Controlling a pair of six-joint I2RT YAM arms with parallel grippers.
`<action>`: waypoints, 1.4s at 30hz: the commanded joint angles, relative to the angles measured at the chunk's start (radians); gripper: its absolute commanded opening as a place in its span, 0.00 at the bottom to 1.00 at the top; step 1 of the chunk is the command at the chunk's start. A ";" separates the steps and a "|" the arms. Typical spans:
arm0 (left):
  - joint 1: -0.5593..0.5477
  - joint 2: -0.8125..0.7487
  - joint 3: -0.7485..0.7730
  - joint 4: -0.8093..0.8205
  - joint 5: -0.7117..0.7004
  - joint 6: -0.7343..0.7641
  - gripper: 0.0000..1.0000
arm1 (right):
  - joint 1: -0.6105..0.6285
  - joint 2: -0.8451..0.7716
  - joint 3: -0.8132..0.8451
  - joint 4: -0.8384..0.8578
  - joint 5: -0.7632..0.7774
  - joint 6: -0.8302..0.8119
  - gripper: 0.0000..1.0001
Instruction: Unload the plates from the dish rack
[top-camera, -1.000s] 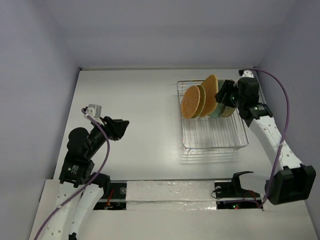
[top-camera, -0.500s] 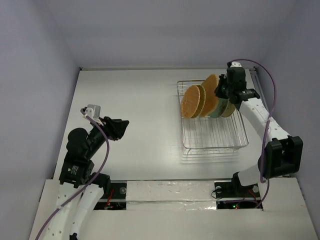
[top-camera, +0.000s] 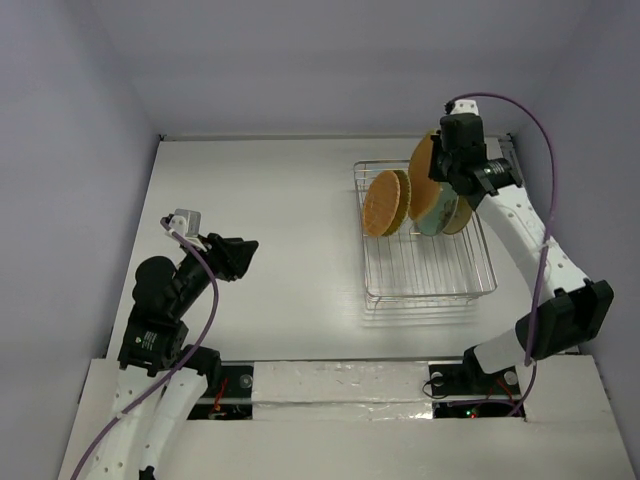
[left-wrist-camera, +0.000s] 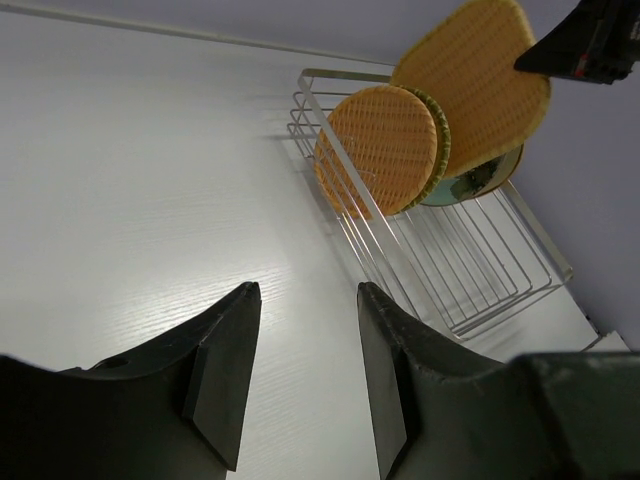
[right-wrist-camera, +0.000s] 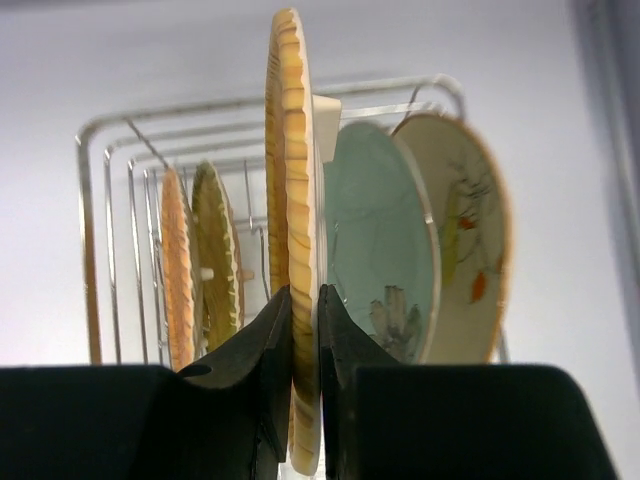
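The right gripper (right-wrist-camera: 303, 295) is pinching the rim of the yellowish plate (right-wrist-camera: 285, 150), holding it on edge and higher than the other plates (top-camera: 383, 203) in the dish rack (top-camera: 430, 290), while the left gripper (left-wrist-camera: 300, 300) is hanging open and empty, well apart.

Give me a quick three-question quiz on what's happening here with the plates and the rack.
1. True or false: the jaws of the left arm are open and empty.
2. Which plate do the jaws of the right arm clamp? A: woven rounded-square plate; B: pale green; C: tan floral.
3. How many ungripped plates stand in the dish rack?
Key: 1 true; 2 A; 3 four.
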 joint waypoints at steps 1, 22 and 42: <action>0.007 -0.009 -0.003 0.044 -0.006 0.001 0.41 | 0.031 -0.136 0.150 0.040 0.127 -0.015 0.00; 0.045 -0.071 0.000 0.024 -0.083 -0.016 0.42 | 0.469 0.256 0.119 0.694 -0.259 0.499 0.00; 0.045 -0.066 -0.006 0.035 -0.062 -0.017 0.44 | 0.478 0.528 -0.204 0.834 -0.218 0.662 0.41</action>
